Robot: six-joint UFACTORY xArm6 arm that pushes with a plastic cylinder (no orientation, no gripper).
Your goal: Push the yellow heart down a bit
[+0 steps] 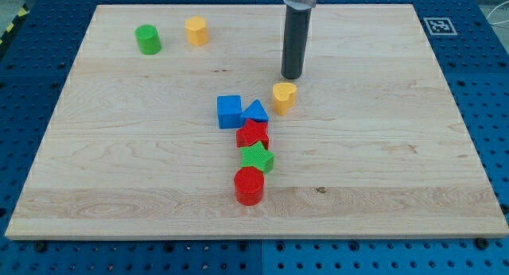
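Observation:
The yellow heart (284,97) lies near the middle of the wooden board (119,172). My tip (292,75) stands just above it in the view, slightly to its right, with a small gap between them. A blue triangle (255,112) sits just to the left of and below the heart, next to a blue cube (229,111).
Below the blue triangle runs a column: a red star (252,135), a green star (257,158), a red cylinder (249,186). A green cylinder (148,40) and a yellow hexagonal block (196,31) stand at the view's top left. An AR tag (437,25) marks the top right corner.

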